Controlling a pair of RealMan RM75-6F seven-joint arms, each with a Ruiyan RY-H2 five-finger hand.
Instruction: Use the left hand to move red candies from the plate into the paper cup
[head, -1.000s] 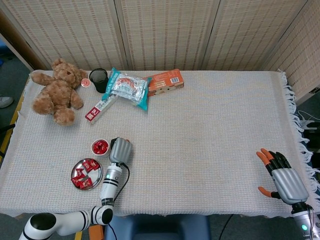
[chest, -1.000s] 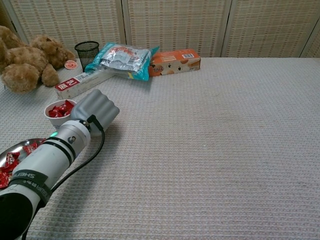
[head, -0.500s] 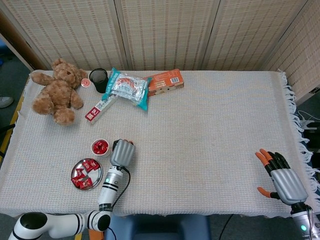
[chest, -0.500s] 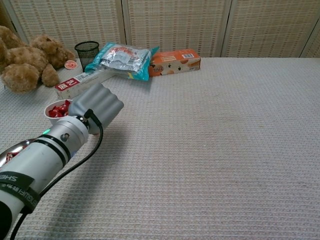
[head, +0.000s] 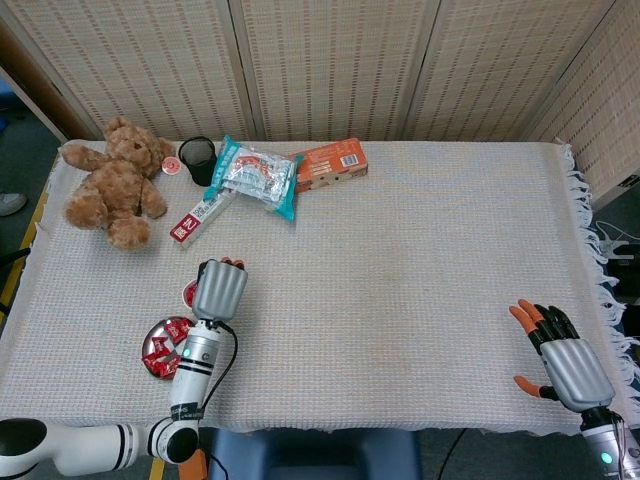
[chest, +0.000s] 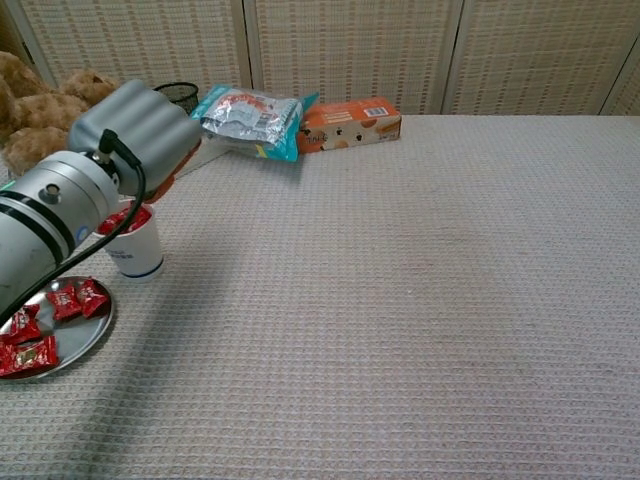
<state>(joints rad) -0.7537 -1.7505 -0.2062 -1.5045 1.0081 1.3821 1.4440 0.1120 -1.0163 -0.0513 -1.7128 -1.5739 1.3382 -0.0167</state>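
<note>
While woven screens (head: 330, 60) back the cloth-covered table (head: 420, 280), the left hand (head: 219, 289), grasp hidden, covers the paper cup (chest: 134, 245) at lower left; the right hand (head: 560, 355) lies fingers spread at lower right.

No legible text anywhere. Orange box (chest: 349, 122) at back of worktop (chest: 420, 300): white label patch and small dark print, too small to read. Long red-and-white box (head: 200, 217): characters on red end, blurred, not readable. Teal-and-silver packet (chest: 245, 118): printing on foil, unreadable. Red candy wrappers (chest: 77, 298) on plate (chest: 85, 338): pale marks, not decipherable.
</note>
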